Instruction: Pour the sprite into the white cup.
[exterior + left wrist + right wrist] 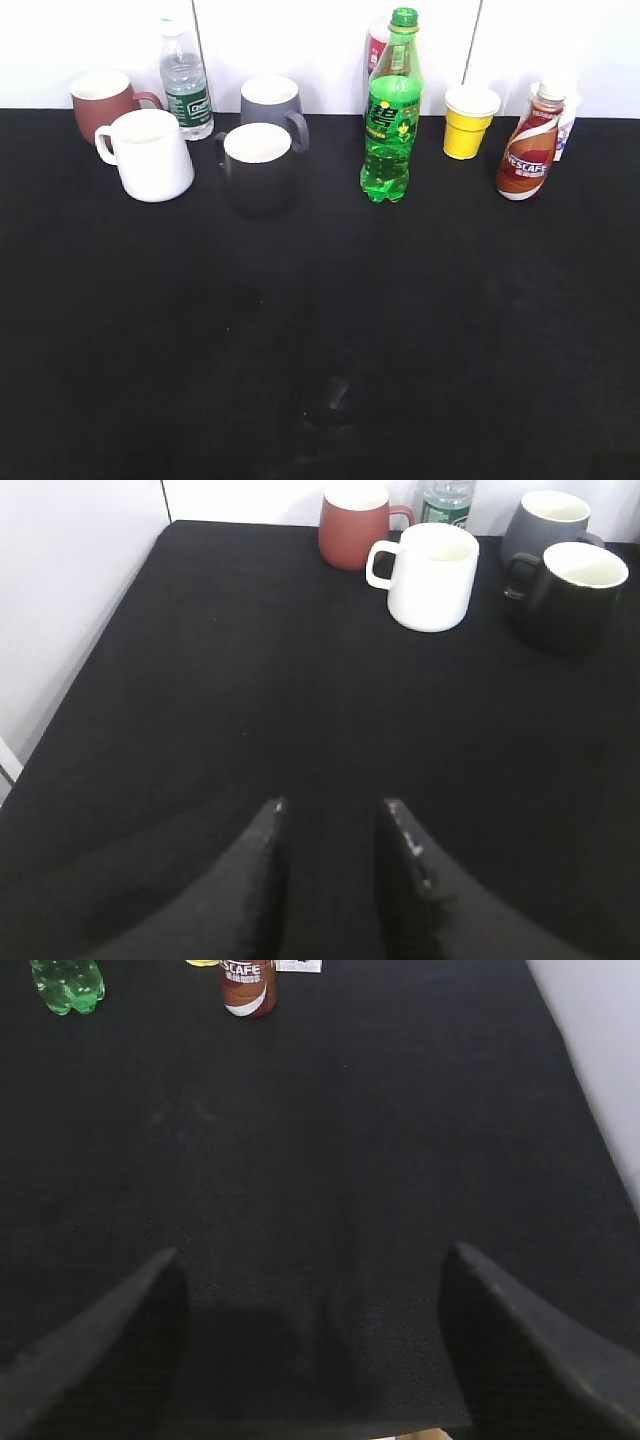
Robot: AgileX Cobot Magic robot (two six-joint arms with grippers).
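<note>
The sprite point(391, 120), a tall green bottle with a green cap, stands upright at the back middle of the black table; its base shows at the top left of the right wrist view point(67, 985). The white cup point(150, 154), a large white mug with its handle to the left, stands at the back left and shows in the left wrist view point(430, 576). My left gripper point(333, 805) is partly closed and empty, well short of the mugs. My right gripper point(310, 1255) is open wide and empty near the table's front edge. Neither gripper shows in the exterior view.
Around the white cup stand a brown-red mug point(103, 103), a small clear water bottle point(186, 83), a grey mug point(271, 104) and a black mug point(260, 165). To the right of the sprite stand a yellow cup point(469, 120) and a brown Nescafe bottle point(529, 147).
</note>
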